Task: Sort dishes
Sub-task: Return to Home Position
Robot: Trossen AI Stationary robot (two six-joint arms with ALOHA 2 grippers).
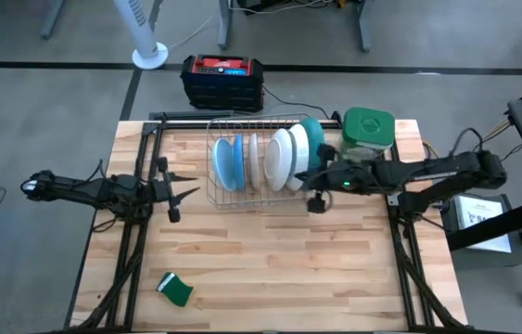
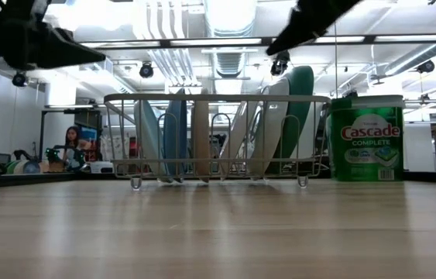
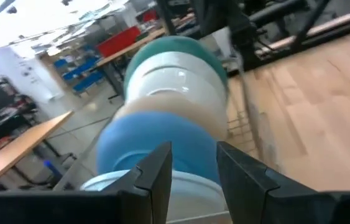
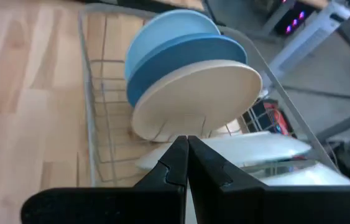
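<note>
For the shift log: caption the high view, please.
Blue, cream and teal-rimmed round plates stand in the wire dish rack; shut right tool at its right end, open left tool apart.

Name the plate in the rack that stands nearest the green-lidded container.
The teal-backed plate, at the dish rack's end beside the container; the white plates, cream plate and blue plates stand farther from it.

Light wood plank desk (image 1: 270,260); wire dish rack (image 1: 216,197) sits at far middle, w/ plates (image 1: 279,158) upright on edge in its slots, blue ones toward left end, white & teal-backed toward right; green-lidded Cascade tub (image 1: 369,130) just beside rack's right end, near far right corner; small green sponge (image 1: 175,289) lies near front left, well apart from rack.
</note>
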